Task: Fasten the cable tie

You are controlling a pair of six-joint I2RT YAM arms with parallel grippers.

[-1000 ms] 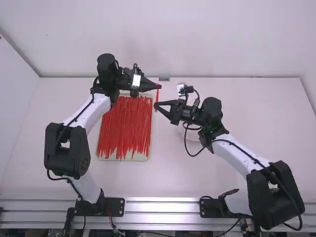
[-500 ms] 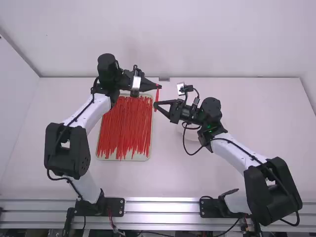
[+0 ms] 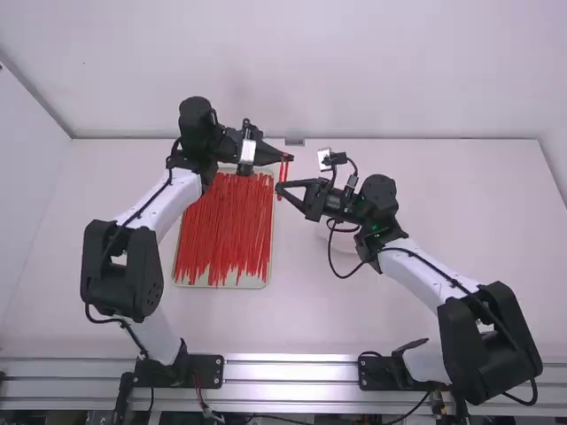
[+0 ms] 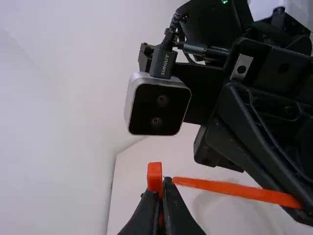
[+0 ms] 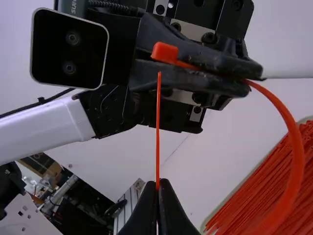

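A white table (image 3: 461, 204) runs back to plain white walls. Nearest the arm bases, left of the middle, lies a flat tray (image 3: 223, 285) heaped with spare ties (image 3: 226, 226), red and lying lengthwise; they overlap too much to tell one from another. Beyond them, above the tray's far right corner, the two grippers meet in the air, the right gripper (image 3: 282, 188) on the near side and the left gripper (image 3: 285, 158) just behind it.

From above, the cable tie (image 3: 283, 173) between them shows as two short red streaks, its shape lost against the black fingers. In the right wrist view, the right gripper (image 5: 157, 186) is pinched tight on the thin tail, which rises straight to the left fingers just under the square head; the strap arcs away and is cut off at the edge. In the left wrist view, the left gripper (image 4: 160, 196) is clamped just below the head. Whether the tail tip has entered the head's slot, I cannot tell.
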